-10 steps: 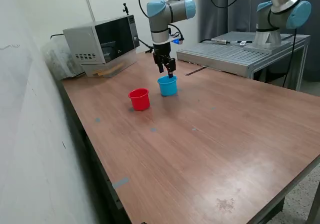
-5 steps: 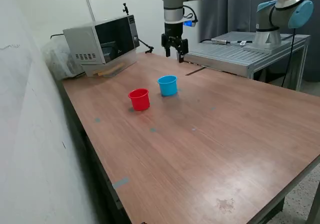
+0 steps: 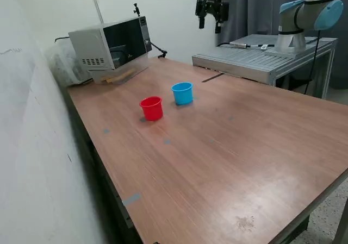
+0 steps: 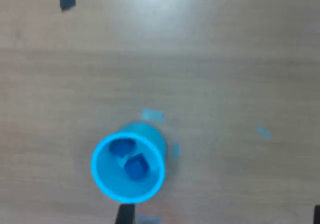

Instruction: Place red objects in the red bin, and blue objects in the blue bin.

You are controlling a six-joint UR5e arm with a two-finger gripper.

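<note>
Now we note both blue cubes (image 4: 130, 159) inside blue cup (image 4: 128, 168); gripper (image 3: 209, 14) at upper frame, fingers parted, empty. Sorting looks finished; next, confirm red cup (image 3: 151, 107).

microwave (image 3: 111, 47) at table's far end, exterior view's left | wooden table (image 3: 228, 146) | grey metal platform (image 3: 261, 59) behind | blue tape marks (image 3: 130, 199) on tabletop
</note>
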